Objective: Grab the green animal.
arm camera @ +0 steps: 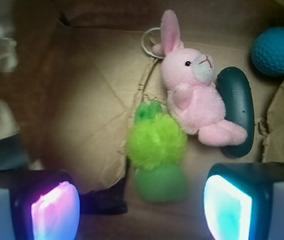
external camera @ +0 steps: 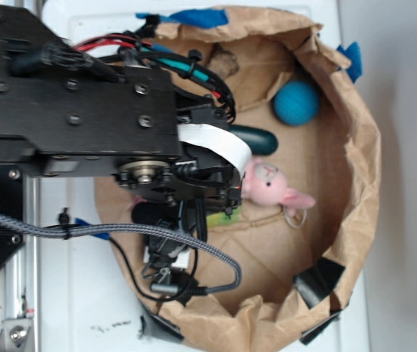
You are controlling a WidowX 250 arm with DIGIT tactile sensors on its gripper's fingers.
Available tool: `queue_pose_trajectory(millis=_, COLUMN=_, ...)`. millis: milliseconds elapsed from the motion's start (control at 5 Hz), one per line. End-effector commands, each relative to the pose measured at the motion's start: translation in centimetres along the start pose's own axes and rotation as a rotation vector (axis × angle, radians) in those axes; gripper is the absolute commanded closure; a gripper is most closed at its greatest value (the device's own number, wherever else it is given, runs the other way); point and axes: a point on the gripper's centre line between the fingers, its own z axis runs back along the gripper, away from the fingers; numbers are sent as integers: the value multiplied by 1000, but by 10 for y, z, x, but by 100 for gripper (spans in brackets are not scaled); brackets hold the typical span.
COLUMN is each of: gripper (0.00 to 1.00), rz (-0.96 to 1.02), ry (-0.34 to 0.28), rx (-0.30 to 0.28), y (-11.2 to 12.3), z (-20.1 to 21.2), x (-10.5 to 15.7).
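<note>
The green animal (arm camera: 157, 150) lies on the brown paper, its fluffy lime body above a duller green rounded end. In the exterior view only a sliver of the green animal (external camera: 225, 217) peeks from under the arm. My gripper (arm camera: 142, 210) is open above it, the pink-lit pad (arm camera: 54, 212) at the left and the cyan-lit pad (arm camera: 228, 207) at the right, nothing between them. The toy sits just ahead of the pads, a little right of centre. In the exterior view the gripper's fingers are hidden under the black arm.
A pink plush bunny (arm camera: 194, 97) lies touching the green toy's right side, a dark green oblong (arm camera: 237, 110) behind it. A blue ball (arm camera: 277, 50) sits at the far right. Everything lies inside a brown paper bag with raised crumpled walls (external camera: 355, 147).
</note>
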Motion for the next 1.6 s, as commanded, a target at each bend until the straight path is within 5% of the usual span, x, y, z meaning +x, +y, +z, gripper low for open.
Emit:
queue_pose_trajectory(millis=0, gripper=0, rz=53, ry=-53, rx=-28, y=11, z=13, x=5)
queue_pose_trajectory(millis=200, gripper=0, rz=80, ry=-125, rx=-71, y=14, z=41, x=15)
queue_pose_trajectory(millis=600, gripper=0, rz=93, ry=-68, rx=-82, y=18, z=8, x=29)
queue_pose_trajectory(millis=1000, gripper=0, rz=-17, ry=19, rx=-119, y=-6, z=-19, x=0)
queue_pose_trajectory(millis=1400, gripper=0, rz=-50, ry=20, rx=-48, y=17, z=-54, x=25)
